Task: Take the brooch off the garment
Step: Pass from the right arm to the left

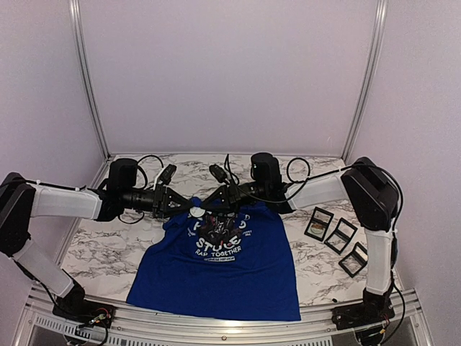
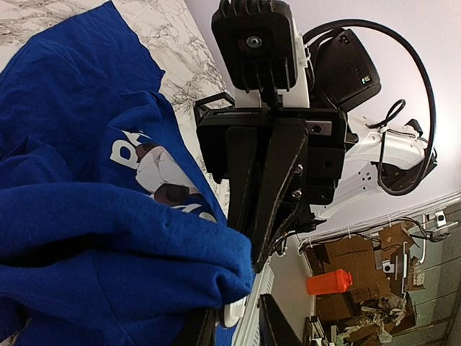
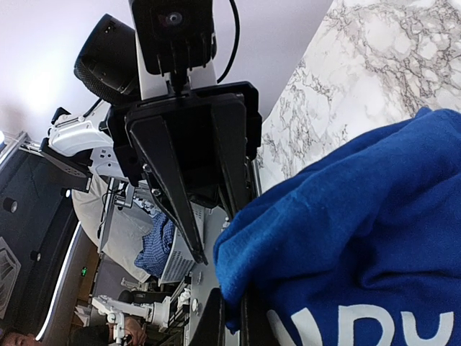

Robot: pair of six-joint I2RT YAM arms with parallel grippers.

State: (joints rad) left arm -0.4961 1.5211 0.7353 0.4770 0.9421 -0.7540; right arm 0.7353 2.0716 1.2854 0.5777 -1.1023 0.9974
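Observation:
The royal-blue garment [image 1: 216,270] lies on the marble table, its top edge lifted where both grippers meet. My right gripper [image 1: 211,205] is shut on a fold of the blue fabric [image 3: 288,245]; its fingertips [image 3: 216,324] pinch the cloth. My left gripper [image 1: 186,209] faces it, its jaws apart, with blue cloth [image 2: 144,238] draped over one finger [image 2: 193,333]. A small white rounded thing [image 2: 234,311] sits between the left fingers against the cloth; I cannot tell whether it is the brooch. White lettering and the panda print [image 2: 155,169] show on the chest.
Three black-framed display boxes [image 1: 340,235] lie on the table at the right, near the right arm. White walls and metal posts close in the table at the back and sides. The two grippers nearly touch tip to tip.

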